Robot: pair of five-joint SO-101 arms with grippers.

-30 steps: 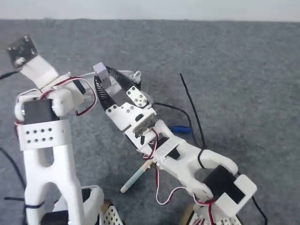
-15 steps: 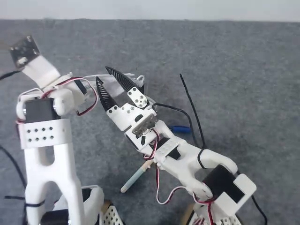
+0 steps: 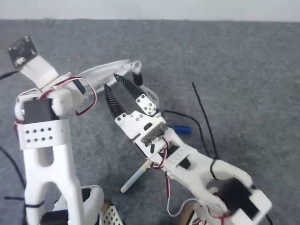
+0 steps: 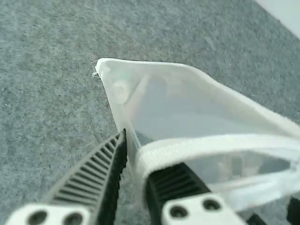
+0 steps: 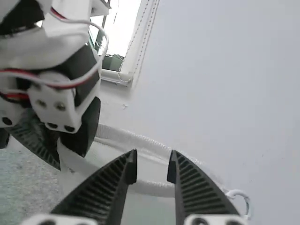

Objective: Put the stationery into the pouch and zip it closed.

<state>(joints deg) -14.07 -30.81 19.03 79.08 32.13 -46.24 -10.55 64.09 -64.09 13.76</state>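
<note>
Two things on the grey worktop (image 3: 243,70) from high: pen (image 3: 136,177) and small blue piece (image 3: 180,129), well apart from the clear pouch (image 3: 105,70) held aloft. Right gripper (image 3: 111,81) partly open, empty, just beside it.

From the left wrist: left gripper (image 4: 136,154) pinched tight on the pouch's zipper band.

From the right wrist: right gripper parted, holding nothing, near that band.

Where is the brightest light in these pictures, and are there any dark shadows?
Right wrist view: brightest at what looks like a window, glowing white. Left wrist view: light passes through the clear pouch, no hard glare. High view: soft, even light; only faint shadows on the grey carpet.
</note>
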